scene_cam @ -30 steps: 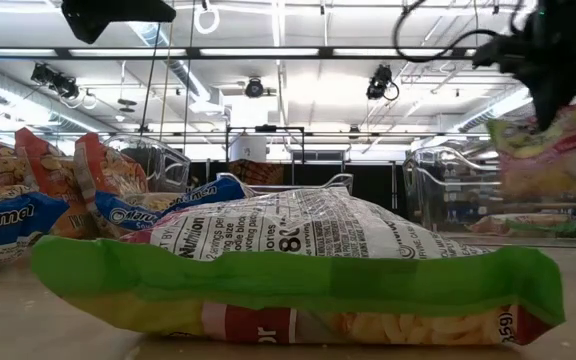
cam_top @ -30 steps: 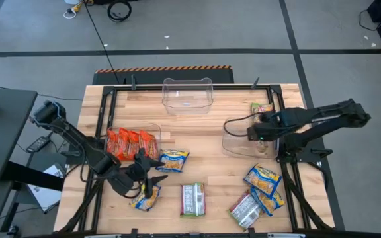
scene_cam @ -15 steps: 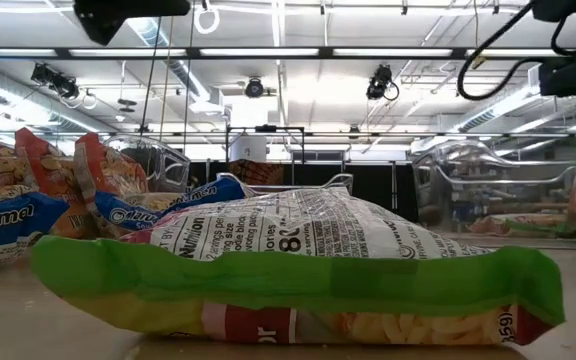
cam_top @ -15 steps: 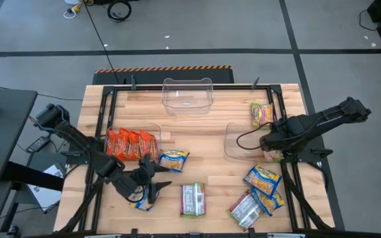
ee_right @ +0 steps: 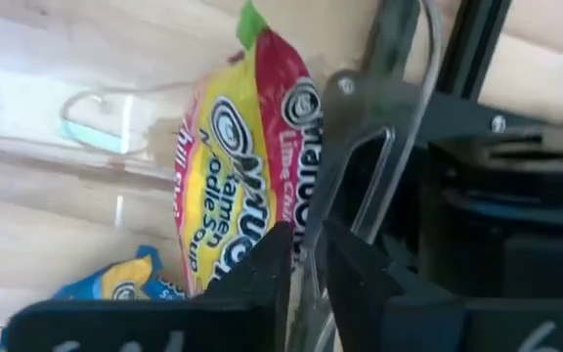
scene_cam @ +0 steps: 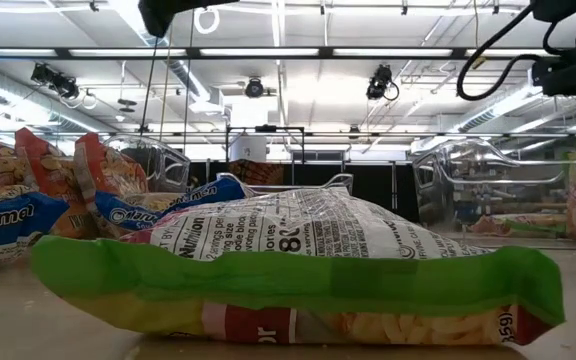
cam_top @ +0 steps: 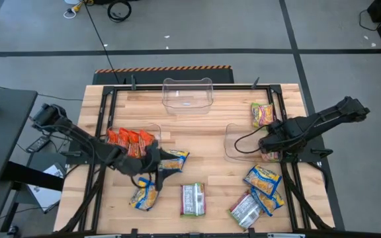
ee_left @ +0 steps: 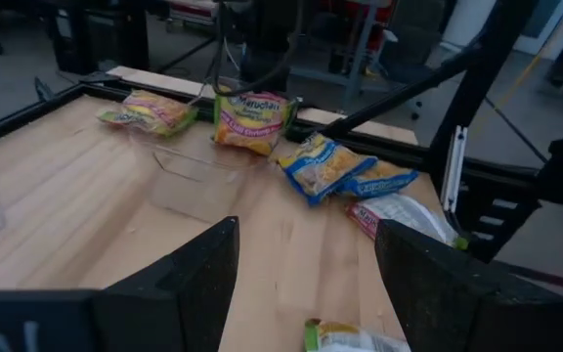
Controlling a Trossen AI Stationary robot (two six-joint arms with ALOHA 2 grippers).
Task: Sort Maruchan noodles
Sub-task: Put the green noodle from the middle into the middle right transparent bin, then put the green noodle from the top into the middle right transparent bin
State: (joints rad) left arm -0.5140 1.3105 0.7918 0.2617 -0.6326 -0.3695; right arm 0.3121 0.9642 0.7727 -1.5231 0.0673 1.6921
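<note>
The right hand (cam_top: 268, 147) is held low at the right-hand clear bin (cam_top: 233, 142), its fingers (ee_right: 262, 284) opening above a green-and-pink noodle packet (ee_right: 242, 156) standing on edge against the bin wall. The left hand (cam_top: 159, 166) is spread wide and empty above the tabletop (cam_top: 210, 125), between the orange-red packets (cam_top: 131, 142) in the left bin and a blue-and-yellow packet (cam_top: 174, 158). Other packets are scattered along the near edge; one more (cam_top: 262, 114) is seen at the far right.

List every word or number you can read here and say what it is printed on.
"Nutrition", "80": silver-green packet, low view.
"Rama": blue packet, low view.
"amen Noodle Soup", "Lime Chili": yellow-red packet under the right tool.
"Maruchan": upright yellow packet.
Other print is unreadable.
</note>
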